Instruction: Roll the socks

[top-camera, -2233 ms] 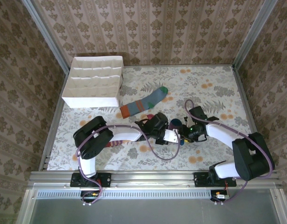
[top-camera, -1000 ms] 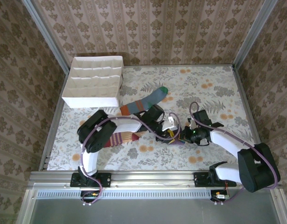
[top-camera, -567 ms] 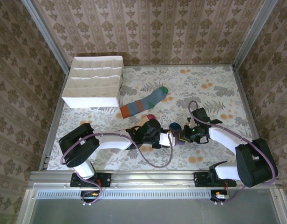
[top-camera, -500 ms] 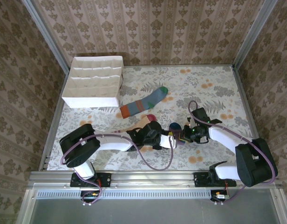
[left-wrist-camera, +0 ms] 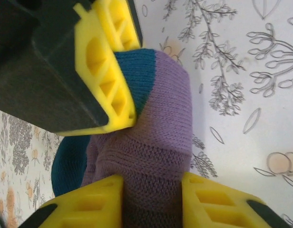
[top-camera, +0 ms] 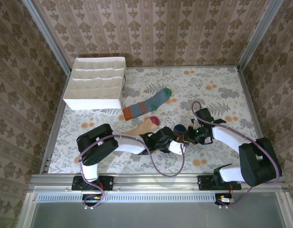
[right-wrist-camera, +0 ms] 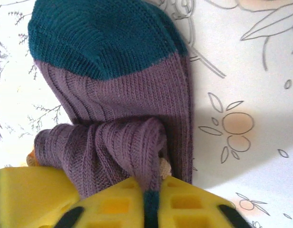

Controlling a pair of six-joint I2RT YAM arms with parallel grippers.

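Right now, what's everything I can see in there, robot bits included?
partitioned box: one, white, far left of the table
grey-blue sock: one, green toe and orange cuff, flat beside the box
peach sock: one, maroon toe, just nearer than the grey-blue sock
purple sock: one, teal toe, bunched between both grippers
table: one, floral cover, under everything
left gripper: one, yellow fingers, closed on the purple sock
right gripper: one, yellow fingers, pinching the purple sock

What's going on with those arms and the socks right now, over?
Left gripper, right gripper: jaws shut on the purple sock, bunched between them. Grey sock and peach sock lie flat, unrolled. Nothing in the way.
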